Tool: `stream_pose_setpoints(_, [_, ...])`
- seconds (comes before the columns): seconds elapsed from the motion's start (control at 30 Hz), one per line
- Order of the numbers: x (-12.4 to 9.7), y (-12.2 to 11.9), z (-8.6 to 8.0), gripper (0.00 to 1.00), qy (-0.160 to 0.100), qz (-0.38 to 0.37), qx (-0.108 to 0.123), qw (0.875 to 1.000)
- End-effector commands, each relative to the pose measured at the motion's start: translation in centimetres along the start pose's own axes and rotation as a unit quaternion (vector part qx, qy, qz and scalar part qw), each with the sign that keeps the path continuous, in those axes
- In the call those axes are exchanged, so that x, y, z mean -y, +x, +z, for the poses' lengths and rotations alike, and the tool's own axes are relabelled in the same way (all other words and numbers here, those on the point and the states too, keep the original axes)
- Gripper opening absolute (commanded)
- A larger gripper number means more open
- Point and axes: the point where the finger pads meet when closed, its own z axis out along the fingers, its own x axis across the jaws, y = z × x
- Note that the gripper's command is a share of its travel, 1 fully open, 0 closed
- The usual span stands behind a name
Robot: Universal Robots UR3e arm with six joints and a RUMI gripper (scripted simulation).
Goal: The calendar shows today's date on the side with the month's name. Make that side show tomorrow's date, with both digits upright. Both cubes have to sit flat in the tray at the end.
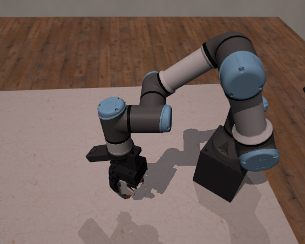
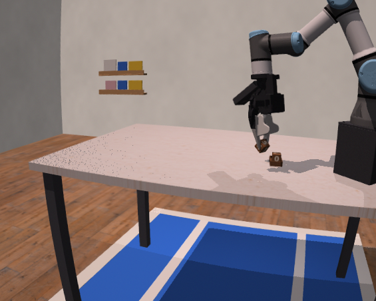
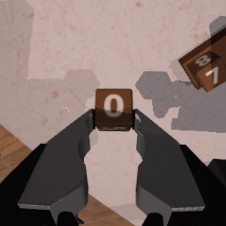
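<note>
Wall shelves, upper left of the exterior view: two boards (image 2: 121,73) (image 2: 121,92), well behind the work.
Gripper, right of the middle there: its fingers (image 1: 128,192) (image 2: 262,146) are partly open, closed against two opposite sides of a cube.
Held cube: the brown cube (image 1: 127,197) (image 2: 263,146) (image 3: 114,106) is between the fingertips, raised off the table (image 2: 187,156); in the exterior view it looks tilted, and the wrist view shows an upright 0.
Tray direction, the key relation: the brown tray (image 1: 142,179) (image 2: 277,164) (image 3: 220,45) lies lower right of the held cube in the exterior view, upper right in the wrist view, near but apart.
Tray's long edge: slanting up to the right in the wrist view, so the grip probably needs turning (a skewed cube could catch the rim).
Second cube: at the tray (image 2: 276,158) (image 3: 214,77), with 0 outward in the exterior view, 7 and 8 in the wrist view; the drop should avoid knocking it.
Arm base, far right: the black block (image 1: 219,175) (image 2: 353,153) stands beyond the tray.
</note>
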Motion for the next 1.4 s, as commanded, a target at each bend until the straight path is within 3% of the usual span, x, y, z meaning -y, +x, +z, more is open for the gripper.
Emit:
stream_pose_setpoints(0.0, [-0.44, -0.02, -0.04, 0.1, -0.049, -0.003, -0.002, 0.999])
stream_pose_setpoints(0.87, [-0.43, -0.01, -0.12, 0.1, -0.069, -0.003, -0.002, 0.998])
stream_pose_setpoints(1.37, [-0.23, -0.05, -0.02, 0.1, -0.105, -0.003, -0.003, 0.994])
